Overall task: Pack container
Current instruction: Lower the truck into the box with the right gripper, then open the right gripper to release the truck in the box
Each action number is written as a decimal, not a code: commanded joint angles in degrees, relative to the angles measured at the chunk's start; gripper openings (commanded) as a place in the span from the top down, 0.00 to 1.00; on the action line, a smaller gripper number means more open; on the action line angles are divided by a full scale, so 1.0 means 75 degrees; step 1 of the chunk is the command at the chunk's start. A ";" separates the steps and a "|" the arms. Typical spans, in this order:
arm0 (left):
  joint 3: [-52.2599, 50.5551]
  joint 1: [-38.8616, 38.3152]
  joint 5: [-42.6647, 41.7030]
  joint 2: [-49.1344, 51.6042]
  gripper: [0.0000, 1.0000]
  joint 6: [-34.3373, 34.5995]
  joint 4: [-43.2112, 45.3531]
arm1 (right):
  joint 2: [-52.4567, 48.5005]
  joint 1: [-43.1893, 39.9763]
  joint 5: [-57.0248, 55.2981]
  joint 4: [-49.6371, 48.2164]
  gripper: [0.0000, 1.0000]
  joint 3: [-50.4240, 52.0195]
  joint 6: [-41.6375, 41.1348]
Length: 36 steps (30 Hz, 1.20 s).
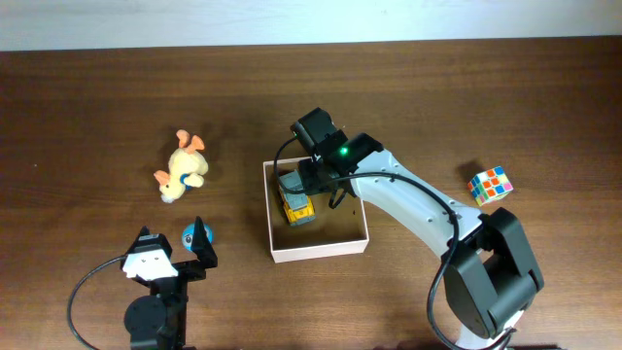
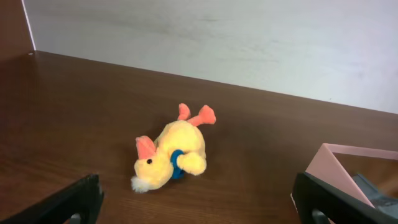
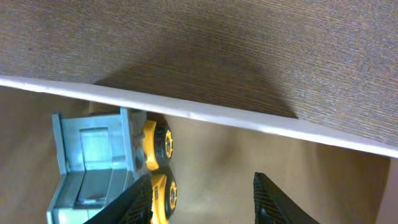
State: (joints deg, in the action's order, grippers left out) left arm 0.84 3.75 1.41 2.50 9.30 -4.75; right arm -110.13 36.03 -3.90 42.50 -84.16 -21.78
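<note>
The container [image 1: 319,251], a shallow square box with white walls and a tan floor, sits mid-table. A yellow and grey toy truck [image 1: 296,206] lies inside along its left side. My right gripper [image 1: 319,185] reaches down into the box. In the right wrist view it [image 3: 202,199] is part shut over bare cardboard, the truck [image 3: 99,162] lies just outside its left finger, and the white wall [image 3: 217,117] crosses ahead. My left gripper [image 1: 173,243] is wide open at the front left, with nothing between its fingers [image 2: 199,208].
A yellow plush duck [image 1: 182,167] lies on its side left of the container, ahead of the left gripper [image 2: 171,155]. A small blue object [image 1: 190,233] sits by the left gripper's fingers. A colour cube [image 1: 491,186] rests at the right. The container's corner [image 2: 339,165] shows at right.
</note>
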 commanded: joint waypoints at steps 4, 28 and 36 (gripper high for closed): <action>-0.0044 0.0044 -0.0108 -0.0055 0.01 0.0035 -0.0003 | -0.0667 -0.0015 -0.0178 -0.0149 0.53 0.0344 0.0076; -0.0044 0.0044 -0.0105 -0.0058 0.01 0.0035 -0.0003 | -0.0769 0.0000 0.0944 -0.0714 0.53 0.0452 0.0076; -0.0044 0.0044 -0.0105 -0.0058 0.01 0.0035 -0.0003 | -0.0769 0.0000 0.1271 -0.0819 0.53 0.0452 0.0076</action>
State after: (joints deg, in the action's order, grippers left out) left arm 0.84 3.75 1.43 2.50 9.30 -4.75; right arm -116.14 36.03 3.11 37.01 -80.73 -21.56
